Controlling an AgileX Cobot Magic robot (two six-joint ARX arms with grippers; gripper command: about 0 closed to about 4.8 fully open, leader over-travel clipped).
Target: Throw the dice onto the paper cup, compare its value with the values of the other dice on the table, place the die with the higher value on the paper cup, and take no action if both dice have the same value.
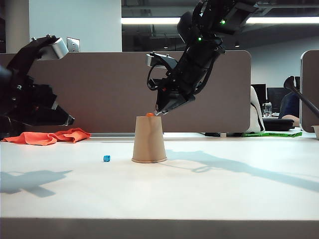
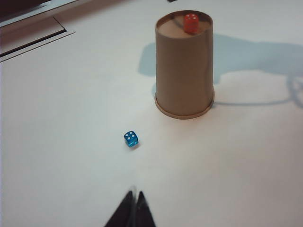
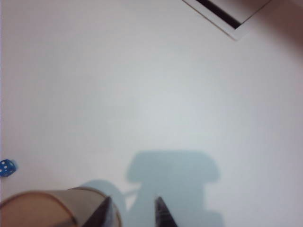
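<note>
1. Two dice are in front of you: the dice (image 1: 149, 114), the small orange one, sits on top of the paper cup (image 1: 149, 140), and the other dice (image 1: 106, 158), the small blue one, lies on the white table (image 1: 224, 194).
2. Your paper cup stands upside down near the middle of the table, rolled rim on the surface. In the left wrist view the orange die (image 2: 191, 22) rests right of the middle of the cup's upturned base.
3. The blue die lies left of the cup and apart from it, touching nothing.
4. Your right gripper (image 1: 160, 112) hangs just right of the cup's top, beside the orange die. Its fingers stand parted with nothing between them; the right wrist view shows the cup's edge (image 3: 57, 208) next to one finger (image 3: 102, 213).
5. Your left gripper (image 2: 133, 202) is pressed together and empty, held above the table at the left, well apart from the blue die.
6. An orange cloth (image 1: 47, 136) lies at the far left.
</note>
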